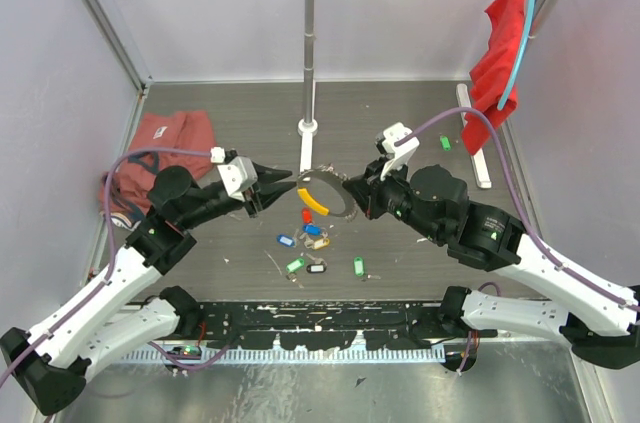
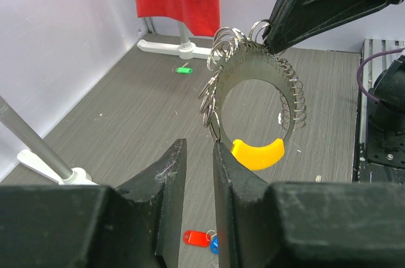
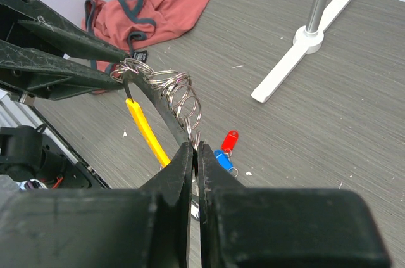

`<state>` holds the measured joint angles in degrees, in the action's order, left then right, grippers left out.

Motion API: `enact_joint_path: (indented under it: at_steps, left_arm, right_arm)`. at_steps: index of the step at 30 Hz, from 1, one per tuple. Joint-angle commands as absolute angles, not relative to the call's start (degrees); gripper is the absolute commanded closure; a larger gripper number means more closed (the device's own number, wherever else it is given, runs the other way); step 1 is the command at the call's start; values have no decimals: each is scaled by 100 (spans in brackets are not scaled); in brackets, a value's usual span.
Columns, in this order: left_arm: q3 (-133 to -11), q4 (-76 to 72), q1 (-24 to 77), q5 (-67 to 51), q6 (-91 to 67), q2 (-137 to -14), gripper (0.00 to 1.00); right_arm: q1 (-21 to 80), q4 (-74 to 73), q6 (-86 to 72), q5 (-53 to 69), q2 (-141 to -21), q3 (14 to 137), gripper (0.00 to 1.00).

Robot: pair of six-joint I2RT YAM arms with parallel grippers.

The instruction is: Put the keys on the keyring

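Note:
The keyring [image 1: 327, 194], a dark hoop strung with small silver rings and a yellow section [image 1: 314, 200], hangs above the table between both arms. My right gripper [image 3: 195, 146] is shut on the hoop's edge [image 3: 158, 106]. My left gripper [image 2: 199, 144] stands narrowly open. Its right fingertip touches a small ring at the hoop's [image 2: 253, 68] lower left, and nothing sits in the gap. Several keys lie under the hoop: red [image 1: 307, 215], blue [image 1: 312, 229], gold [image 1: 318, 241], green [image 1: 294, 265], black [image 1: 316, 267]. The red [image 3: 230, 141] and blue [image 3: 221, 159] tags also show below my right fingers.
A pink garment [image 1: 165, 138] lies at the left. A rack pole with a white foot [image 1: 308, 128] stands behind the hoop. A red cloth [image 1: 505, 43] hangs at the far right above a white foot bar [image 1: 475, 148]. A lone green tag [image 1: 445, 143] lies near it.

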<state>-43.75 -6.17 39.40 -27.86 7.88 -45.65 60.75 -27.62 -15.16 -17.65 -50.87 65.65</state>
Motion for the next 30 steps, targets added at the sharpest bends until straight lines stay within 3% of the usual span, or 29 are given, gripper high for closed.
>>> enact_joint_path:
  at_steps: [1,7,13,19,30]
  left_arm:
    - [-4662,-801,3987,-2784,905,-4595,70]
    - [-4734,-750,4048,-3059,899,-4648,68]
    - [-4712,-615,4093,-3208,907,-4640,53]
    - [-4658,-485,4093,-3162,1019,-4553,48]
    - [-4725,-483,4098,-3155,1028,-4718,66]
  right_arm:
    - [6089,-2585,-1472,-1735,-5013,6712,99]
    - [6094,-2574,-1468,-1723,-5051,6736,99]
    - [6092,-2576,-1475,-1727,-5046,6763,99]
    - [6095,-2578,-1494,-1837,-4955,6767,99]
    - [6092,-2575,-1505,-1775,-4951,6763,99]
